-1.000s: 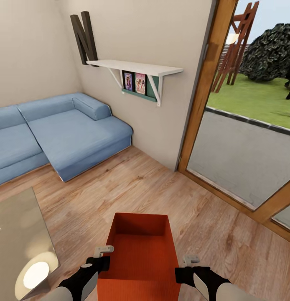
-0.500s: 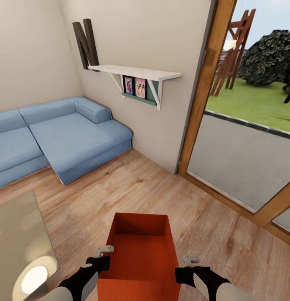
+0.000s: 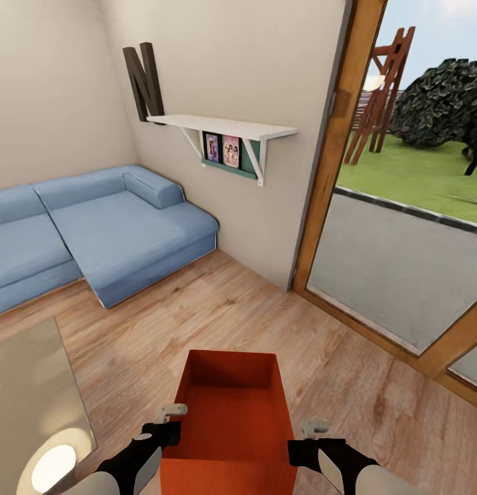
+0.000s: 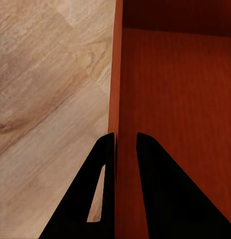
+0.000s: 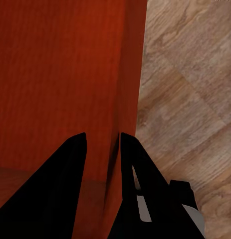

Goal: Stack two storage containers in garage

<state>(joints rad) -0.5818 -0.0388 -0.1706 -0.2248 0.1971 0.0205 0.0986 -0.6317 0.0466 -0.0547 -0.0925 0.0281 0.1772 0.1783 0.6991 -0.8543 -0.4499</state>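
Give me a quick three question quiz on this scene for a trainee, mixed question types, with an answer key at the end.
1. True or false: each gripper, left and right, has one finger inside the orange bin and one finger outside its side wall.
2. Multiple choice: what lies under the bin? A) grey concrete B) wood plank floor C) blue carpet
3. Fill in the blank: the white shelf on the wall has a large dark letter ___ standing at its end.

Key
1. True. Both wrist views show the thin wall between the fingers.
2. B.
3. N.
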